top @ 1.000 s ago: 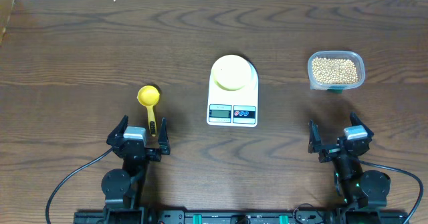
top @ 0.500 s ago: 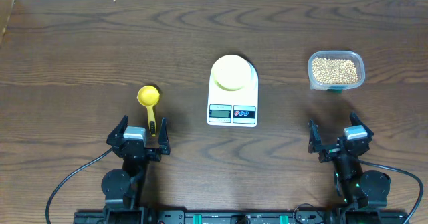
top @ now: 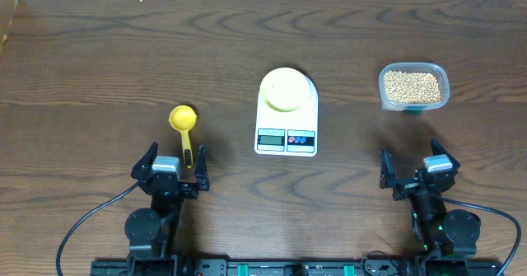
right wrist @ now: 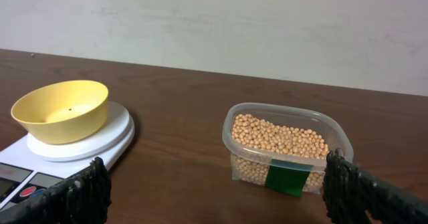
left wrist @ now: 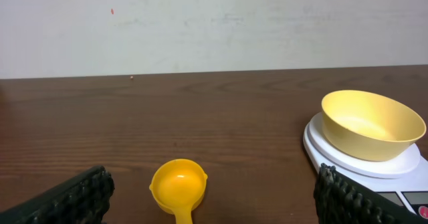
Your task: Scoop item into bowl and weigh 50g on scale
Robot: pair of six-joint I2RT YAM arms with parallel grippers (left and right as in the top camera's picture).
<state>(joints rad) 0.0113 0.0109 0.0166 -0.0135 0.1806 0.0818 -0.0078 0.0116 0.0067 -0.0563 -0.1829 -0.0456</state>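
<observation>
Left gripper point(top: 175, 152) point(left wrist: 210, 204): jaws wide apart, holding nothing, well above the near left of the worktop point(top: 99, 62); the scoop's handle end lies below, between its fingers as seen from overhead.
Scoop point(top: 185, 132) point(left wrist: 177, 184): yellow, empty, flat on the worktop, cup pointing away from the left gripper.
Scale point(top: 272, 121) point(left wrist: 374, 167) point(right wrist: 100, 140): white, mid-worktop, display and buttons facing the arms; reading too small to tell.
Bowl point(top: 285, 89) point(left wrist: 371, 124) point(right wrist: 61, 110): pale yellow, upright, empty, on the scale's round platform.
Beans point(top: 412, 85) point(right wrist: 281, 137): tan, all in the tub.
Tub point(top: 445, 86) point(right wrist: 226, 132): clear, lidless, right of the scale and well apart from it.
Right gripper point(top: 410, 154) point(right wrist: 217, 197): jaws wide apart, holding nothing, at the near right, facing the tub, well apart from it.
</observation>
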